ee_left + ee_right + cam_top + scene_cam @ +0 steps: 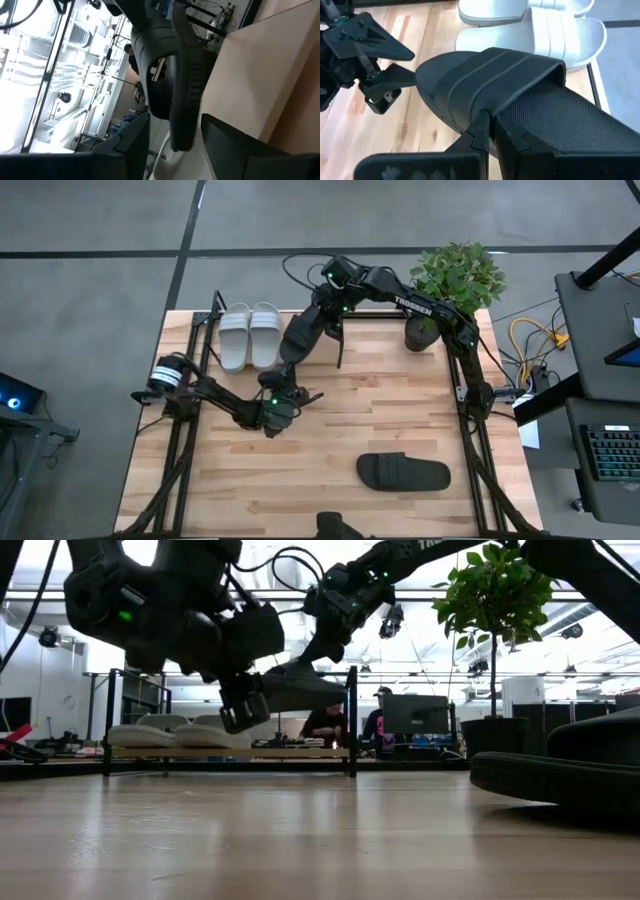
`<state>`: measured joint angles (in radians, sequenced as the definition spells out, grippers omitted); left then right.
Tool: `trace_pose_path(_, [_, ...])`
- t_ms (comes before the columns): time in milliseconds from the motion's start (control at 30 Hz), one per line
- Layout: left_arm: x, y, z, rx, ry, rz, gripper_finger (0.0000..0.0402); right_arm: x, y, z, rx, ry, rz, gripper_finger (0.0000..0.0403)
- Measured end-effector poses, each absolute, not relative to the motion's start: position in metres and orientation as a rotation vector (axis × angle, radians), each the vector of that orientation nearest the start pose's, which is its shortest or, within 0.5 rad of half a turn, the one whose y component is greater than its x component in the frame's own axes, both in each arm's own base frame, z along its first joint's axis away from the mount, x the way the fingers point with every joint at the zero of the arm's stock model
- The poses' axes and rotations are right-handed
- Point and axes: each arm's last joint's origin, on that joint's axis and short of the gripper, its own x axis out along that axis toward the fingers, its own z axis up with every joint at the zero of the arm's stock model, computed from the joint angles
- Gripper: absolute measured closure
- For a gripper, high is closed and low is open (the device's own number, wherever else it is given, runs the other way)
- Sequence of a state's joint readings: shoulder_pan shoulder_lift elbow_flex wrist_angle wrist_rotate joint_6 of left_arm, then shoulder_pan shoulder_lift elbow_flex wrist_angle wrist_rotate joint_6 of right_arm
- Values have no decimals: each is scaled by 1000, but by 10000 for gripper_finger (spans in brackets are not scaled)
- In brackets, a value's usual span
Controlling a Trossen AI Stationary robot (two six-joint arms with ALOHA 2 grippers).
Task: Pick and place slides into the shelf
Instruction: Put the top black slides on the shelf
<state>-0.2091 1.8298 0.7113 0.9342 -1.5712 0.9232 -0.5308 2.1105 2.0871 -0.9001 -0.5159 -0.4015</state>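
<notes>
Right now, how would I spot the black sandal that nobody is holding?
Start at the wooden table seen from above, then go to its near right part, well away from the shelf at the far left where the white pair sits. The loose black slide lies there flat and alone; the other black slide is lifted in the right tool beside the shelf.

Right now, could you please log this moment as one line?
right tool: shut on black slide, raised | left tool: open, beside it | white pair: on shelf | other black slide: on table
</notes>
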Motion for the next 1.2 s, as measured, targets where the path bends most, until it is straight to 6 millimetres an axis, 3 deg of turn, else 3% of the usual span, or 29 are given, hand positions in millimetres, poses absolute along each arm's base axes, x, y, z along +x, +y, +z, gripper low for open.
trace_pose_path(233, [291,-46,170,833,642,1201,240,402,-220,320,65,752,142,394])
trace_pose_path(600, [235,-79,230,587,373,1089,240,402,-220,321,54,749,145,395])
trace_pose_path(900, [217,-91,251,493,271,1000,240,402,-219,322,44,746,152,395])
trace_pose_path(1000, [213,-96,261,418,148,858,240,402,-220,322,44,746,151,395])
trace_pose_path(1200, [197,-91,285,230,-89,405,240,402,-219,322,48,751,153,395])
